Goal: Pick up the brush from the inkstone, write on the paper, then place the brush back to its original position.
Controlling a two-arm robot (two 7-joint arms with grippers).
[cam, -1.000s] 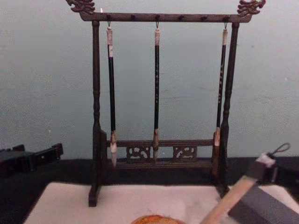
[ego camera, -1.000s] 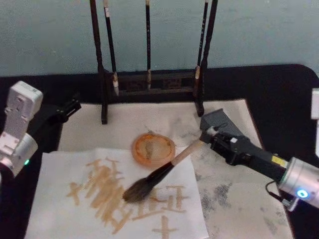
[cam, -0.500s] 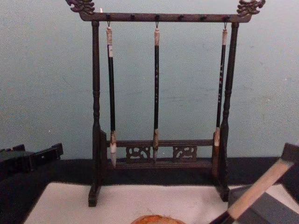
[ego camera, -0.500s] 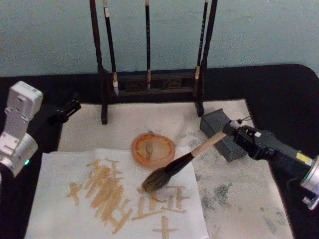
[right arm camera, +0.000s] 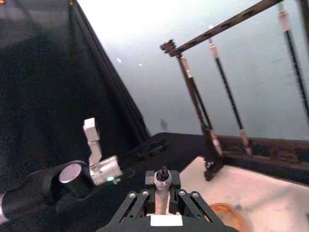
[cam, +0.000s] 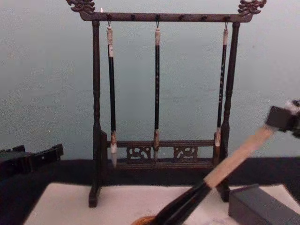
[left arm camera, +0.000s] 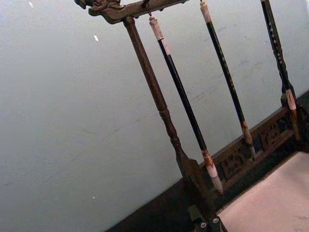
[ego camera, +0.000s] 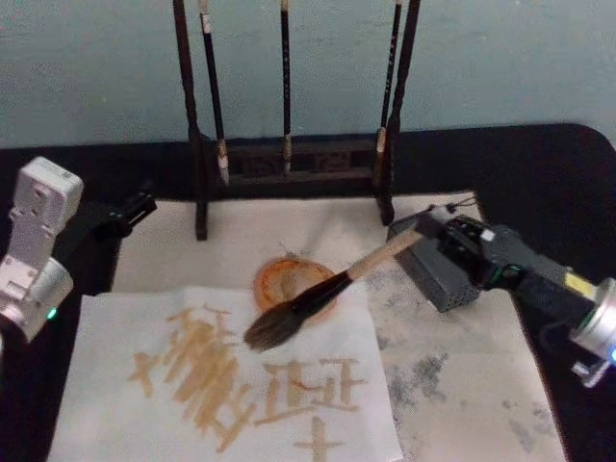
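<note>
1. Brush (ego camera: 332,287) (cam: 225,166): held in the air at a slant, with the bushy head low and nearest the robot. The head is over the far edge of the white sheet (ego camera: 106,423), and the black ferrule crosses the orange dish (ego camera: 279,274) (cam: 139,221). The tan handle rises toward the robot's right.
2. White sheet: it lies on the front left of the paper (ego camera: 289,226) (cam: 65,201) and bears tan strokes. Grey smudges mark the paper to its right.
3. Change from half a second ago: the brush head has left the strokes and shifted left and farther away, toward the dish. In the chest view the handle and its holder sit clearly higher.
4. Right gripper (ego camera: 433,228) (cam: 282,117) (right arm camera: 162,189): closed on the top end of the handle, above the grey inkstone (ego camera: 438,274) (cam: 262,206). It has risen off the block since then.
5. Left gripper (ego camera: 125,214) (cam: 35,158): parked at the paper's far left corner, where it was before.
6. Surface: black tabletop (ego camera: 539,173) under the cream paper.
7. Brush rack (ego camera: 289,159) (cam: 159,145) (left arm camera: 159,106): dark wood, standing on the paper's far edge, with three thin brushes (cam: 157,89) hanging from it.
8. Wall (ego camera: 96,67) (cam: 47,93): plain, pale blue-green, behind the rack.
</note>
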